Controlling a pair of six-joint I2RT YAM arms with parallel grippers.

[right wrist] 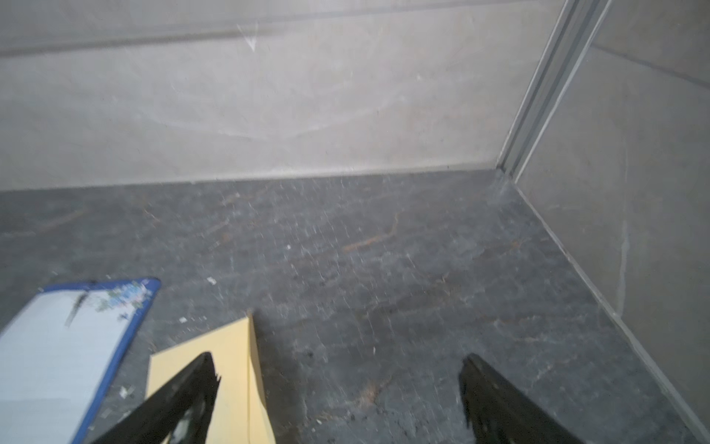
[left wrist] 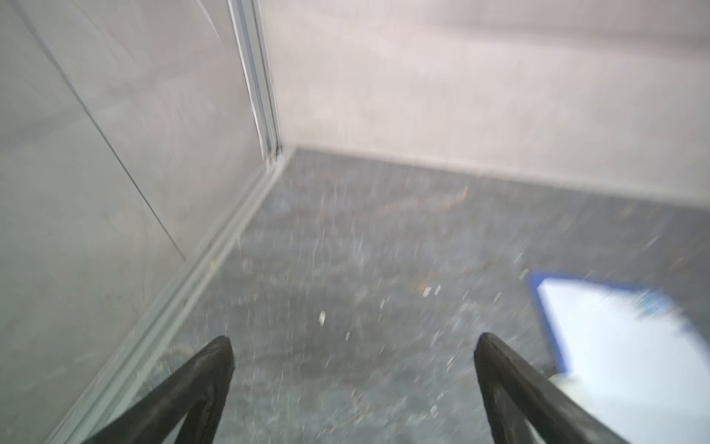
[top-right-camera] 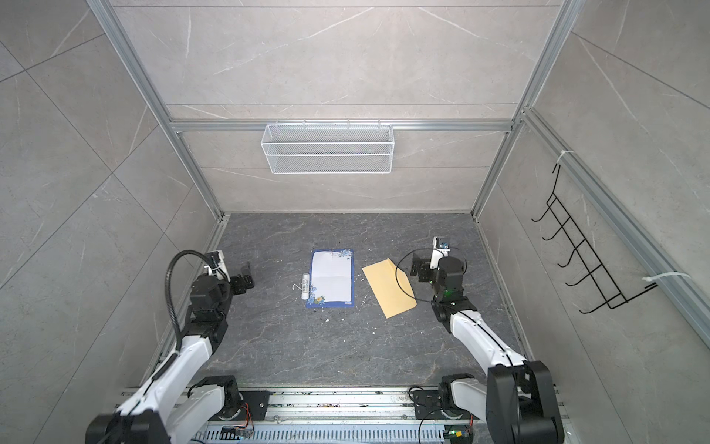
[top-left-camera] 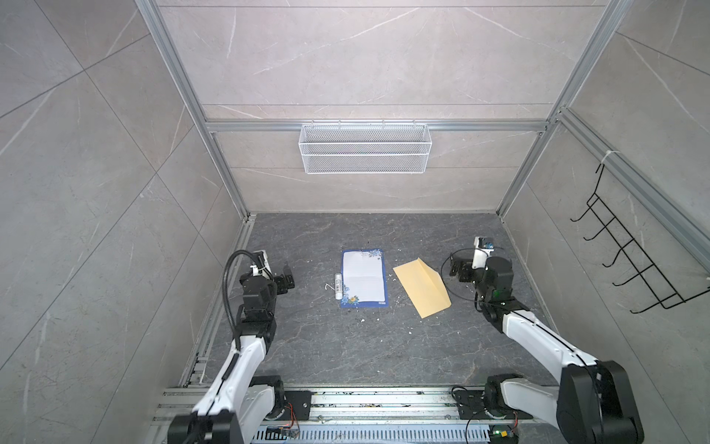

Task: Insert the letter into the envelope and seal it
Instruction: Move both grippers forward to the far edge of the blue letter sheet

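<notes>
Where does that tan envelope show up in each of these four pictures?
In both top views: the envelope lies right of centre, angled.
Left wrist: not in it.
Right wrist: envelope partly behind one finger of the right gripper.
Shared landmark: the letter, blue-bordered, in all four views.

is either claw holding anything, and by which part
Nothing is held: left claw and right claw are open and empty; the letter and envelope lie free.

Your table (top-left-camera: pixel 345 357): dark stone | on it: letter (top-left-camera: pixel 364 276), glue stick (top-left-camera: pixel 338 286) just beside | envelope (top-left-camera: pixel 422 286) apart, rightward | white scraps (top-left-camera: pixel 377 318)
</notes>
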